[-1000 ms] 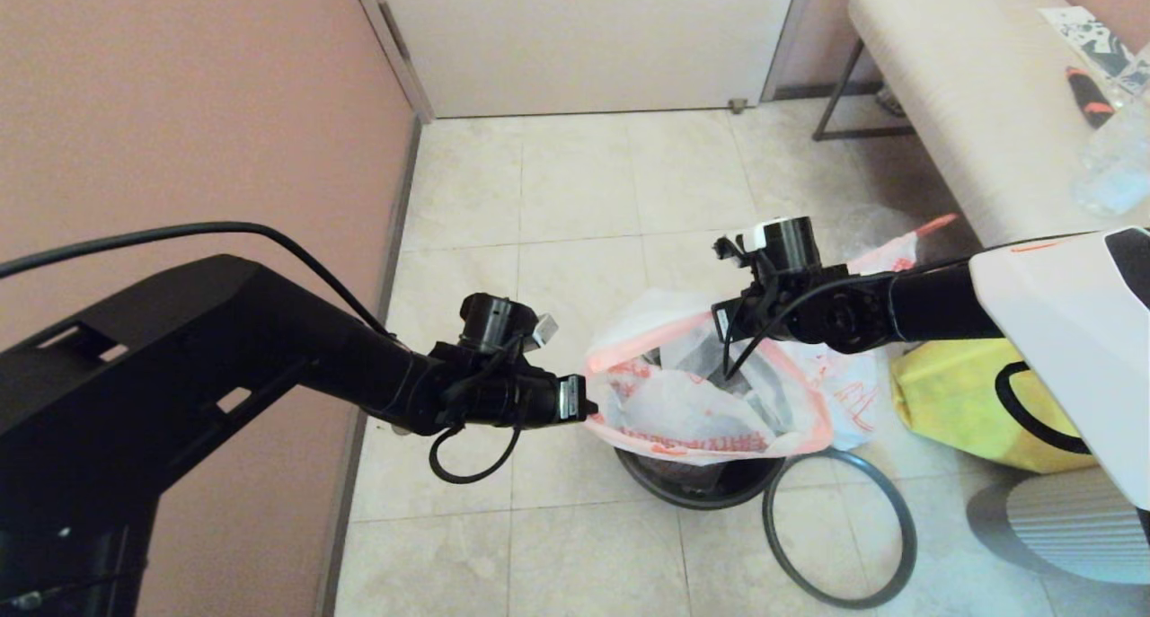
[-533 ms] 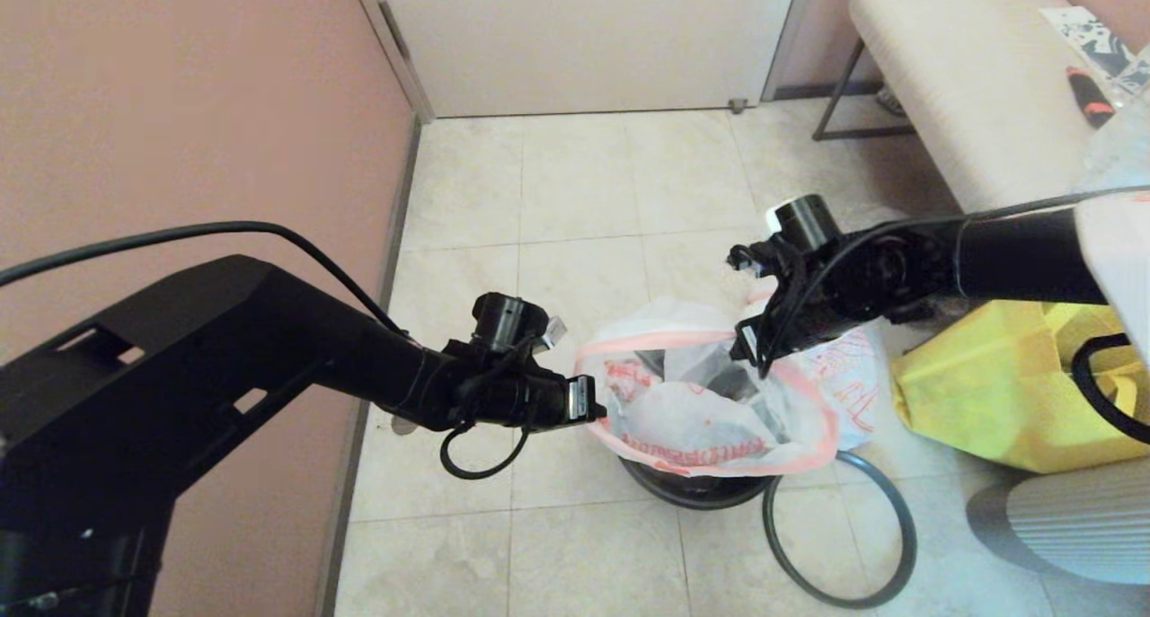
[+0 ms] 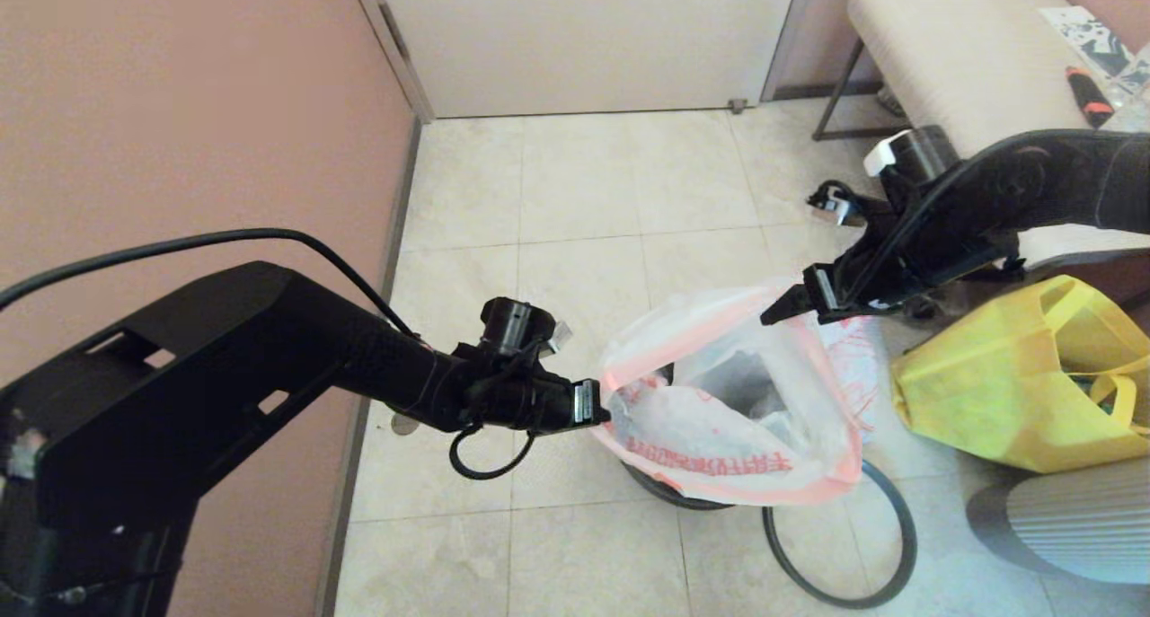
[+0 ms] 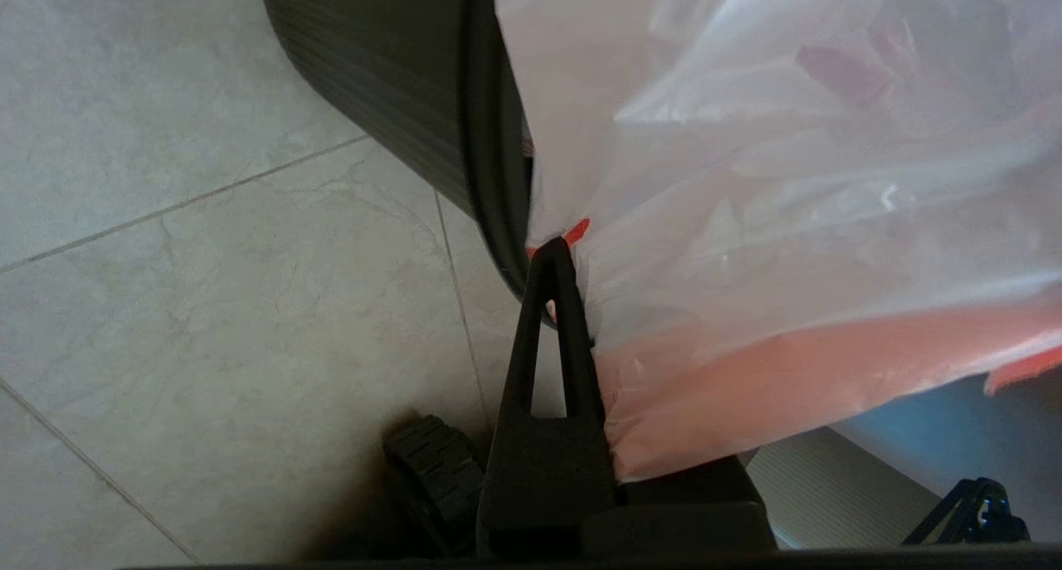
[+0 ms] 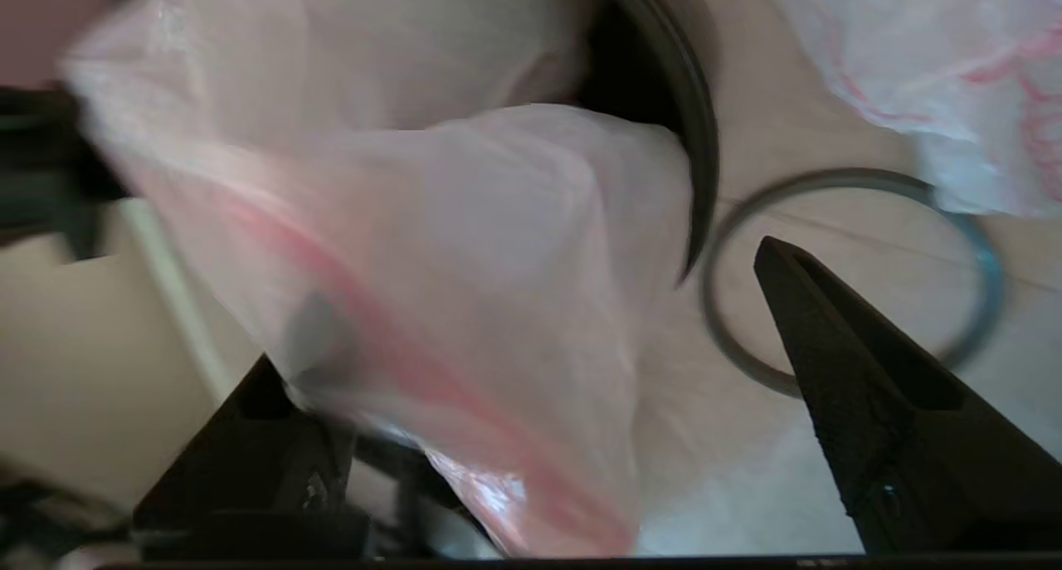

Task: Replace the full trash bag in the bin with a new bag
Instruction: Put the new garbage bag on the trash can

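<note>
Up and away swings the right gripper (image 3: 791,307), jaws spread wide, letting go of the new bag (image 3: 732,401) at its far edge. Left gripper (image 3: 597,406) stays pinched tight on the near hem, mouth gaping over the bin (image 3: 669,496). Full trash bag (image 3: 853,356) already sits aside; seating the liner and hoop (image 3: 885,545) remains.

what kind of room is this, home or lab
Likely a home-style entry or hallway corner: tiled floor, a closed pale door in a pink wall, and a cushioned bench beside it.
</note>
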Controlling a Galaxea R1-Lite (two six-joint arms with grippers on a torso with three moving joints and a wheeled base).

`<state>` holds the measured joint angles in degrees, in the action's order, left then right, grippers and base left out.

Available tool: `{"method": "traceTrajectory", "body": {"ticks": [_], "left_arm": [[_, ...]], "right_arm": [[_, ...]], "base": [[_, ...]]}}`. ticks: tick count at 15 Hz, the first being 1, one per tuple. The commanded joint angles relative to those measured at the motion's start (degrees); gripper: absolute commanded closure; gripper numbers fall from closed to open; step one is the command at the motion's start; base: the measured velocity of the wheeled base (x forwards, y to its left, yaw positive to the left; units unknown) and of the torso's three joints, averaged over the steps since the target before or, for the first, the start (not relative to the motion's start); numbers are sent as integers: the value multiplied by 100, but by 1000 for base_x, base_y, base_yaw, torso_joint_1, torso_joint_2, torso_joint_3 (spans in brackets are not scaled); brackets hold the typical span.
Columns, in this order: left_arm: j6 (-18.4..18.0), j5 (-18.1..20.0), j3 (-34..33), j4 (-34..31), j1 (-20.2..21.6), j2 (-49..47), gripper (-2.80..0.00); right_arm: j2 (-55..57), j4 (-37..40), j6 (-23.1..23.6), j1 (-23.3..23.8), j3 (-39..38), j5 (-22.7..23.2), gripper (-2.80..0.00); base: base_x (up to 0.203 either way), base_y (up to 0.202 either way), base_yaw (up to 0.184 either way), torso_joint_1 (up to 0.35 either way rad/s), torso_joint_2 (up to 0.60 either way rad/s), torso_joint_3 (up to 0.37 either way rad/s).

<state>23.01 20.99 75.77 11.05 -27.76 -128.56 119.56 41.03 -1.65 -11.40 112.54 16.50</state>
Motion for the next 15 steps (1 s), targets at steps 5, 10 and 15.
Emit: {"method": "traceTrajectory", "body": {"ticks": [5, 10, 15], "left_arm": [[95, 11, 385, -393, 34, -257, 0], [166, 11, 413, -392, 42, -241, 0], [177, 11, 386, -385, 51, -188, 0]], "right_arm": [[-201, 34, -173, 847, 13, 2167, -280], [-264, 455, -191, 1145, -44, 2775, -280], [-1005, 1405, -1438, 618, -1180, 1557, -280]], "base": [[0, 0, 0, 0, 0, 0], [0, 0, 0, 0, 0, 0], [0, 0, 0, 0, 0, 0]]}}
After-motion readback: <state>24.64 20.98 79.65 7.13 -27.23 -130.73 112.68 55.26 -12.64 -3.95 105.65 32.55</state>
